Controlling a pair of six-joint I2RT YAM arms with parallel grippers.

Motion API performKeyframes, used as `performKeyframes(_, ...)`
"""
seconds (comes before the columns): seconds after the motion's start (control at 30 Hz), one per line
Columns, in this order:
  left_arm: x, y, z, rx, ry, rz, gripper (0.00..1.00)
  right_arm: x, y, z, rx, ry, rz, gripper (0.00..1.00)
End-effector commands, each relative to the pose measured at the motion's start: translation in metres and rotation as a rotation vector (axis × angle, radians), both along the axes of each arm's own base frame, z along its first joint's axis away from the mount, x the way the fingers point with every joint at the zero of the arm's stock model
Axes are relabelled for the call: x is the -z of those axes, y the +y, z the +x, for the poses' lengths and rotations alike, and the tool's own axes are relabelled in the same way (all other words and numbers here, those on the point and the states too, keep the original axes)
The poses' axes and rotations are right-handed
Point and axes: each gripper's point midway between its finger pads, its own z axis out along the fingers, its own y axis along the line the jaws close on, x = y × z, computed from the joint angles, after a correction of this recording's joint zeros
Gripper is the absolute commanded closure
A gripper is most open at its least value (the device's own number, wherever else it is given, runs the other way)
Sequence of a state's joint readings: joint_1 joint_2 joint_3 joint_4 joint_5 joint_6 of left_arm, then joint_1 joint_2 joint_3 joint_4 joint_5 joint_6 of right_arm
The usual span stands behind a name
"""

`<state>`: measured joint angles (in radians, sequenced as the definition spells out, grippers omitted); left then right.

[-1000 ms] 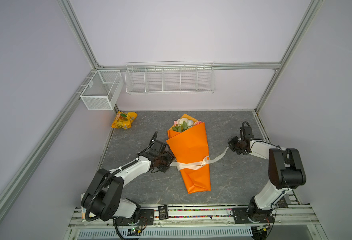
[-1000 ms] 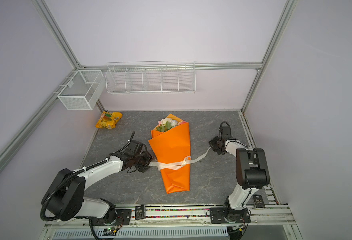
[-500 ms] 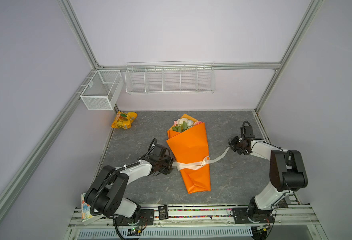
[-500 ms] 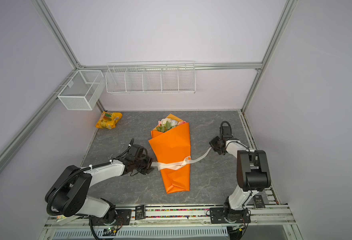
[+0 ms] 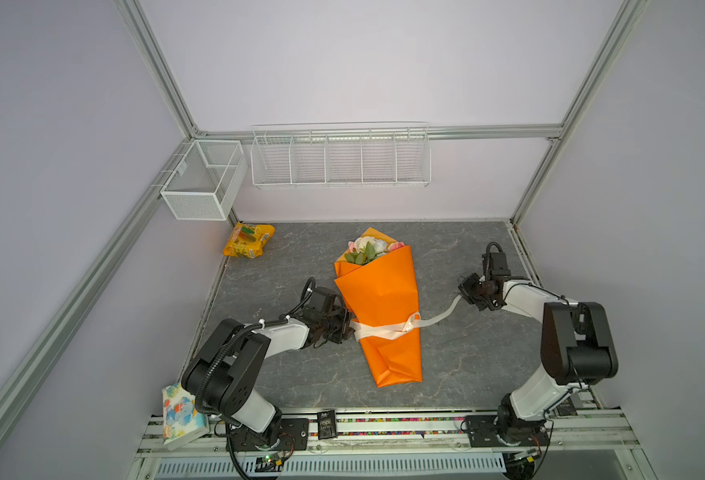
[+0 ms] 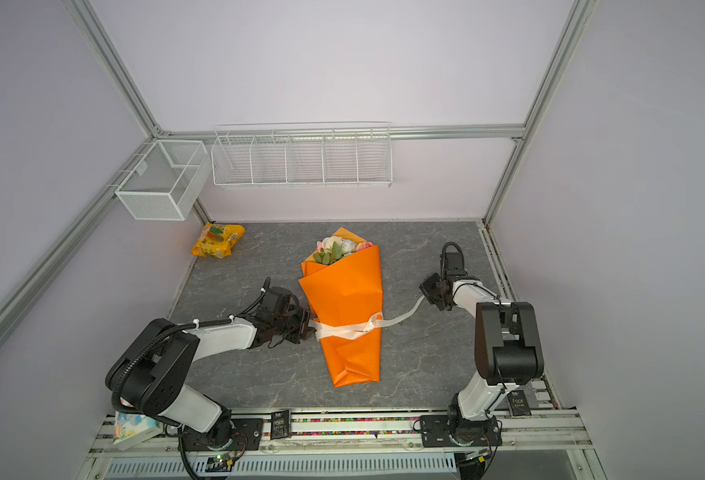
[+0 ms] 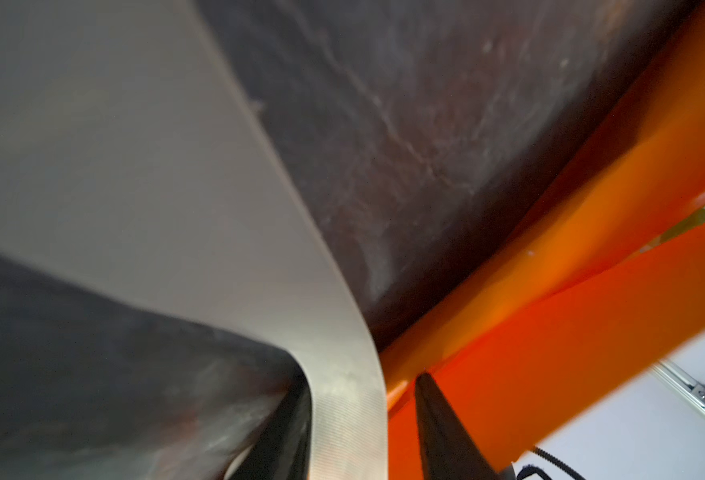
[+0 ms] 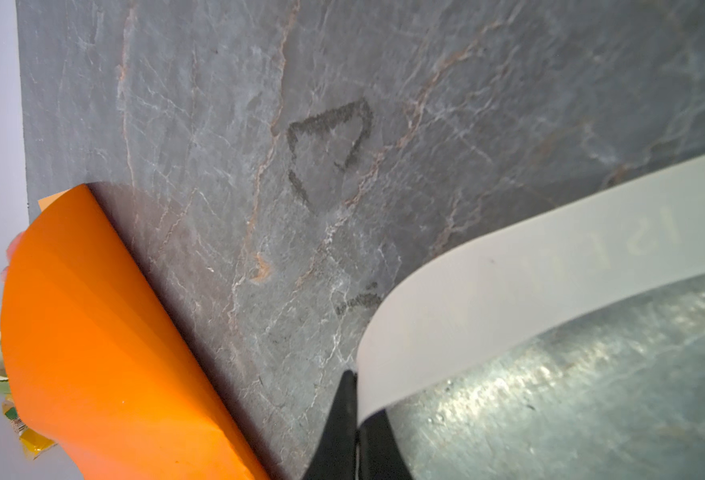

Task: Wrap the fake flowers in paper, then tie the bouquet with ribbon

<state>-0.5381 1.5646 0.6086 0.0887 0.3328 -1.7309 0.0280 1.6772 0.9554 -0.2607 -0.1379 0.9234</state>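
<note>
The bouquet of fake flowers (image 5: 377,291) (image 6: 342,286) lies on the grey mat in its orange paper wrap, blooms (image 5: 369,247) pointing to the back. A white ribbon (image 5: 384,330) (image 6: 342,330) crosses its lower half, with a knot on the right side. My left gripper (image 5: 348,326) (image 6: 311,326) sits low at the wrap's left edge. In the left wrist view the ribbon (image 7: 217,249) runs between its parted fingers (image 7: 433,415), against one and with a gap to the other. My right gripper (image 5: 463,293) (image 8: 357,399) is shut on the ribbon's right tail (image 8: 508,270).
A yellow-orange snack packet (image 5: 249,240) lies at the mat's back left corner. Two white wire baskets (image 5: 203,183) (image 5: 340,156) hang on the walls. A colourful box (image 5: 180,415) stands by the left arm's base, at the front rail.
The left gripper has dropped lower beside the wrap, onto the ribbon's left end, and its jaws have narrowed. The right arm and the bouquet have stayed put.
</note>
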Motion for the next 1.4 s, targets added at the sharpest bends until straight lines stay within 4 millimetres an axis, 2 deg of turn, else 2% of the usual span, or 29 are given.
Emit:
performKeyframes(0.0,0.014,0.017,-0.014,-0.040,0.065,0.081,0.69,-0.010,-0.003,-0.001,-0.003,-0.016,-0.025,0.93)
performKeyframes(0.03,0.014,0.019,-0.014,-0.044,0.064,0.090,0.71,-0.010,-0.003,-0.001,-0.003,-0.017,-0.025,0.93)
performKeyframes(0.1,0.010,0.021,-0.014,-0.047,0.049,0.098,0.83,-0.010,-0.002,0.000,-0.004,-0.018,-0.023,0.93)
performKeyframes(0.2,0.004,0.023,-0.011,-0.042,0.024,0.110,0.86,-0.011,-0.002,0.000,-0.008,-0.021,-0.025,0.93)
performKeyframes(0.27,-0.001,0.024,-0.009,-0.033,0.002,0.124,0.99,-0.012,-0.001,0.001,-0.013,-0.027,-0.023,0.94)
performKeyframes(0.3,-0.004,0.025,-0.008,-0.029,-0.011,0.134,1.00,-0.012,-0.001,0.001,-0.018,-0.029,-0.021,0.94)
performKeyframes(0.47,-0.023,0.032,-0.003,0.007,-0.085,0.201,1.00,-0.020,0.003,0.002,-0.045,-0.068,-0.019,0.94)
performKeyframes(0.7,-0.055,0.050,0.003,0.073,-0.217,0.338,1.00,-0.046,0.026,0.011,-0.172,-0.211,0.022,0.94)
performKeyframes(0.83,-0.063,0.057,0.005,0.139,-0.271,0.411,1.00,-0.059,0.029,0.008,-0.208,-0.263,-0.020,0.94)
performKeyframes(0.93,-0.069,0.057,0.009,0.209,-0.322,0.452,1.00,-0.082,0.033,0.014,-0.234,-0.363,-0.016,0.94)
performKeyframes(0.97,-0.072,0.057,0.010,0.234,-0.338,0.467,1.00,-0.079,0.035,0.010,-0.245,-0.371,-0.007,0.94)
performKeyframes(1.1,-0.080,0.064,0.020,0.261,-0.383,0.526,1.00,-0.103,0.045,0.021,-0.315,-0.435,0.005,0.94)
performKeyframes(1.27,-0.084,0.077,0.031,0.321,-0.397,0.562,1.00,-0.095,0.024,0.020,-0.280,-0.325,-0.117,0.94)
performKeyframes(1.37,-0.080,0.089,0.030,0.370,-0.354,0.588,1.00,-0.099,0.019,0.021,-0.287,-0.329,-0.161,0.94)
